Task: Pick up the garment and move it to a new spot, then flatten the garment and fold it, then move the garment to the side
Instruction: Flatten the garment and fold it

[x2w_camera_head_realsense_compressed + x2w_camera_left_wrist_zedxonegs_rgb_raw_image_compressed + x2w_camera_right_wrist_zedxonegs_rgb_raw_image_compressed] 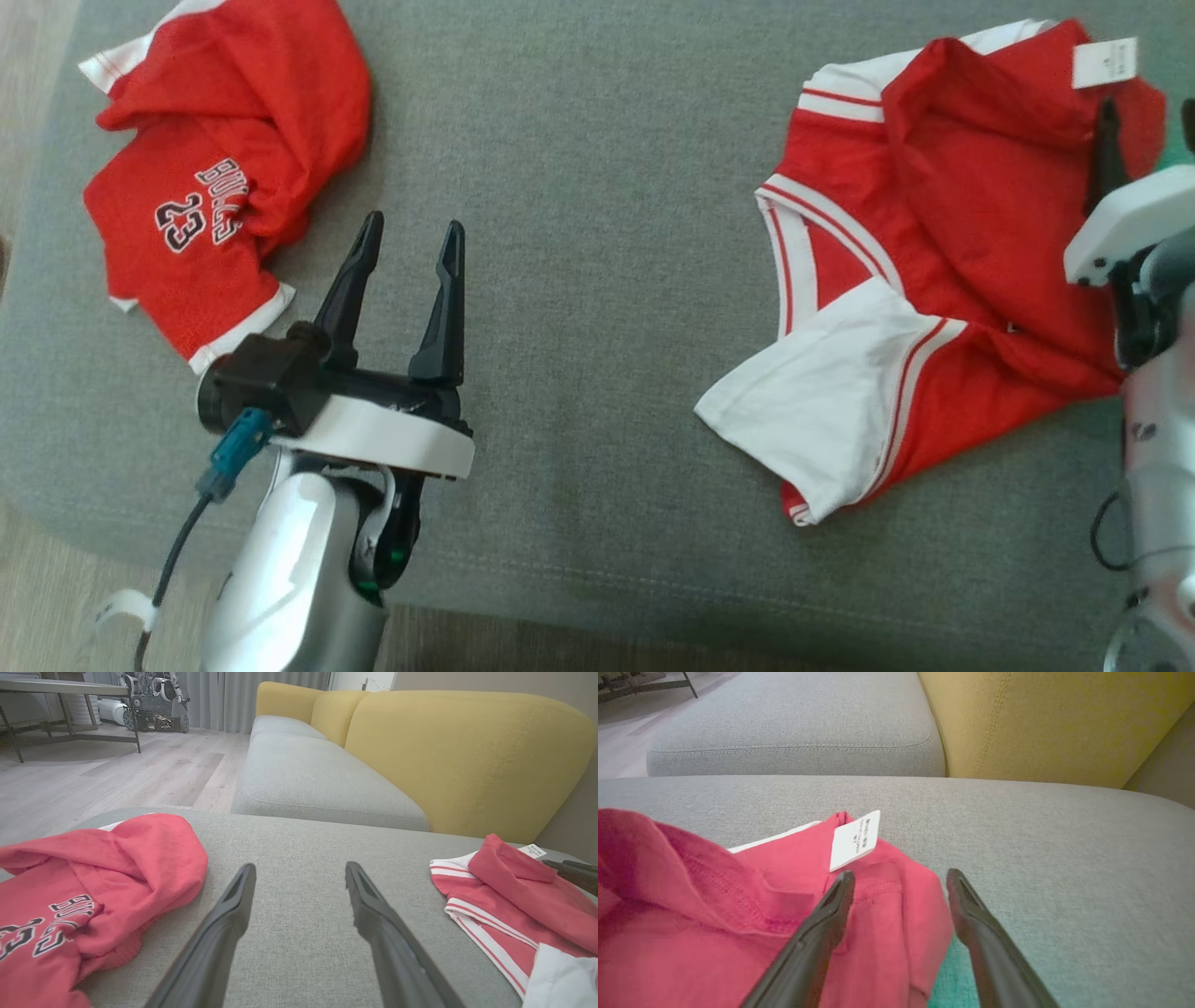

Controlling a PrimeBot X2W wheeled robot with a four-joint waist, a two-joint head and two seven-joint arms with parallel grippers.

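Note:
A crumpled red and white garment [934, 261] lies on the right of the grey cushion [597, 308], one white sleeve spread toward the front. Its white tag [855, 840] sticks up at the far edge. My right gripper [1148, 117] hangs open over that garment's right edge [714, 905], just short of the tag, its own view [900, 875] showing red cloth between the fingers. A second bunched red jersey [215, 177] printed BULLS 23 lies at the far left. My left gripper [414, 229] stands open over bare cushion between the two, nearer the jersey [84, 891]; its view [300, 868] also shows the right garment [514, 905].
A grey seat cushion [308, 774] with a yellow backrest [462, 751] stands beyond the cushion I work on. Wooden floor [117, 770] lies to the left, with a table [65, 688] and other equipment far back. The cushion's front edge [579, 597] runs below my left wrist.

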